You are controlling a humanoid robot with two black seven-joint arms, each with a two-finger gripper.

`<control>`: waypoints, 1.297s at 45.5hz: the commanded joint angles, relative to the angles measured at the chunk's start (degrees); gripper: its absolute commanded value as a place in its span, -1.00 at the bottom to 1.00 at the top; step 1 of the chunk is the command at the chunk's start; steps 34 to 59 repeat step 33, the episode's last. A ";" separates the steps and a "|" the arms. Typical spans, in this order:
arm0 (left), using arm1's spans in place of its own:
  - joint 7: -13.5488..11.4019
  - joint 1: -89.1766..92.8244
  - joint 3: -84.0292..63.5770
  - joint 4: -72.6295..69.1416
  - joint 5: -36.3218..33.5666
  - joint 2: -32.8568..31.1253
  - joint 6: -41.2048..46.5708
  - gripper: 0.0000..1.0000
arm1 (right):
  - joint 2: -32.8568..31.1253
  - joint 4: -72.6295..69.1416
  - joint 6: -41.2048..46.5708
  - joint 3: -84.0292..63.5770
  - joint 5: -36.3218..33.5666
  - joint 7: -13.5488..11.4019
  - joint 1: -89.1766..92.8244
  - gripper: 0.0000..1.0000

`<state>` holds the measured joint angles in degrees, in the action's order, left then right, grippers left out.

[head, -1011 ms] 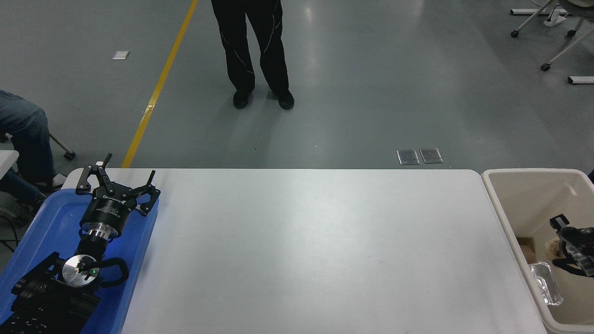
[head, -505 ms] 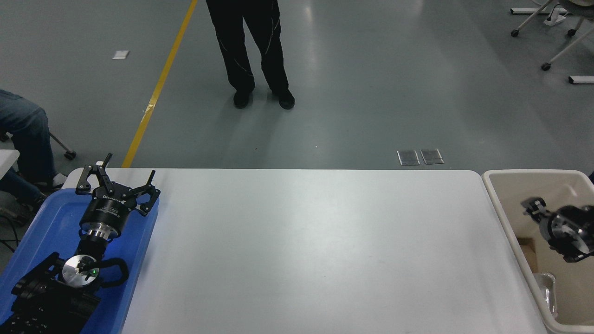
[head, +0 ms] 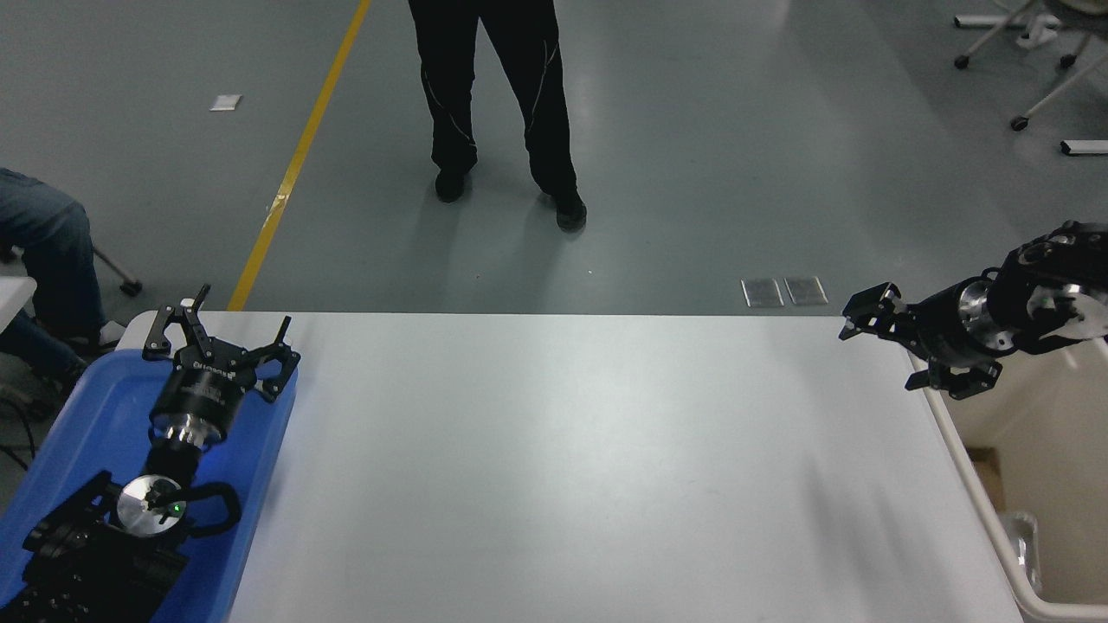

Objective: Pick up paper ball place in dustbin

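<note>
The beige dustbin (head: 976, 493) stands at the table's right end, cut off by the picture's edge. The paper ball does not show anywhere in view. My right gripper (head: 881, 353) is open and empty. It hangs in the air above the dustbin's far left corner and the table's far right corner, pointing left. My left gripper (head: 222, 332) is open and parked over the blue tray (head: 95, 407) at the lower left.
A crinkled silvery wrapper (head: 1021, 538) and a brown scrap (head: 985, 467) lie inside the dustbin. A person's legs (head: 498, 95) stand beyond the table's far edge. A seated person (head: 43, 234) is at the left. Wheeled chair bases (head: 1030, 52) are at the top right.
My right gripper has come up out of the dustbin and swung up and left over its rim, empty. The standing person has stepped to the right.
</note>
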<state>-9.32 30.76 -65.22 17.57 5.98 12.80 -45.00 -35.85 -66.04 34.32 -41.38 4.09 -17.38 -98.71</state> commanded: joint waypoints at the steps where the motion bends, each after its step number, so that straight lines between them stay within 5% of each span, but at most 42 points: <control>1: 0.00 0.01 0.00 0.01 0.00 0.03 0.00 0.99 | 1.13 -16.91 6.10 -10.47 -4.61 -2.39 -21.41 1.00; 19: -0.08 -0.08 0.00 0.01 0.00 0.03 0.00 0.99 | 5.71 -25.54 10.68 -16.36 -9.02 -6.97 -35.67 1.00; 59: -0.08 -0.08 0.00 0.01 0.00 0.03 0.00 0.99 | 6.14 -25.54 10.68 -17.86 -9.02 -6.97 -36.55 1.00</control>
